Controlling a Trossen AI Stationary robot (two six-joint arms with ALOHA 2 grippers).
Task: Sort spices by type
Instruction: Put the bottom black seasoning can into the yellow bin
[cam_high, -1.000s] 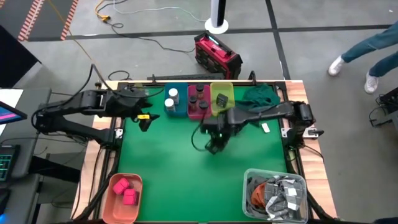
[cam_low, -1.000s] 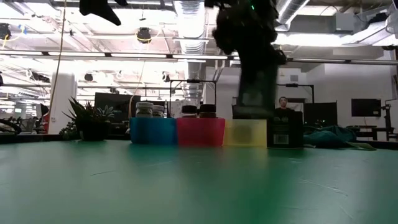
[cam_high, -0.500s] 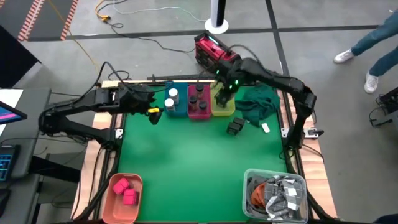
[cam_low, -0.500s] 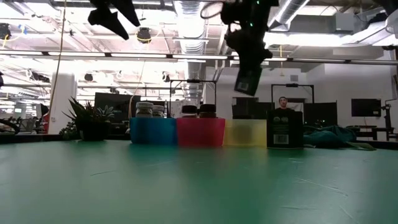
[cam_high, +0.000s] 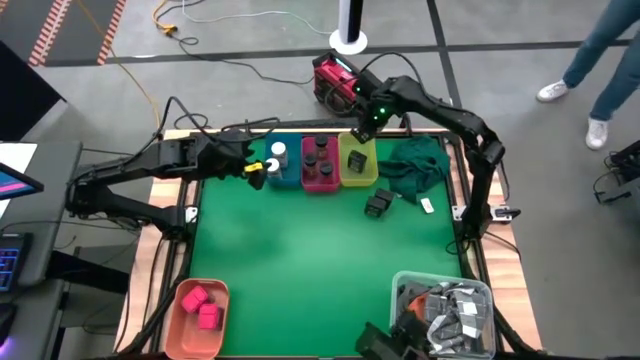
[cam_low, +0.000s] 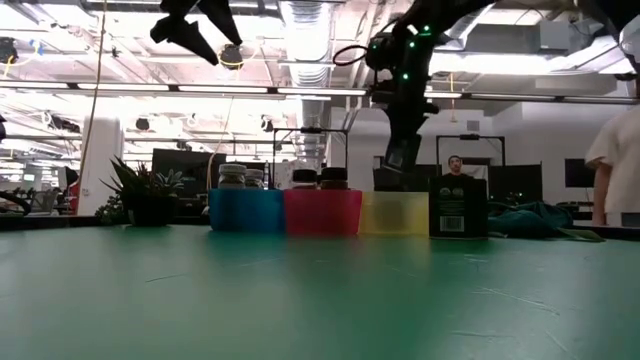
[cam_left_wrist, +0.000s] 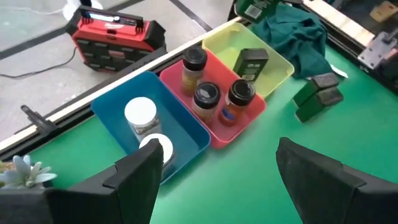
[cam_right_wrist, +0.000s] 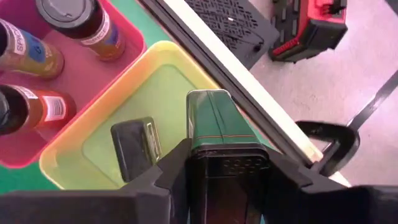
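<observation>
A black box is held over the yellow bin by the right pincer (cam_right_wrist: 225, 163).

The box (cam_right_wrist: 217, 124) is clamped in that pincer, directly above the yellow bin (cam_right_wrist: 81, 149), where one box (cam_right_wrist: 134, 146) already lies. Two more black boxes are left on the desk (cam_high: 300, 270), nearer the front than this pincer. The left pincer (cam_left_wrist: 214, 171) is held apart above the blue bin (cam_left_wrist: 186, 127); jars and pink blocks (cam_high: 203, 306) appear sorted.

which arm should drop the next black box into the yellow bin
Right. Its claw is shut on a black box directly above the yellow bin, where one box already lies. The left claw is open and empty, beside the blue bin.
</observation>
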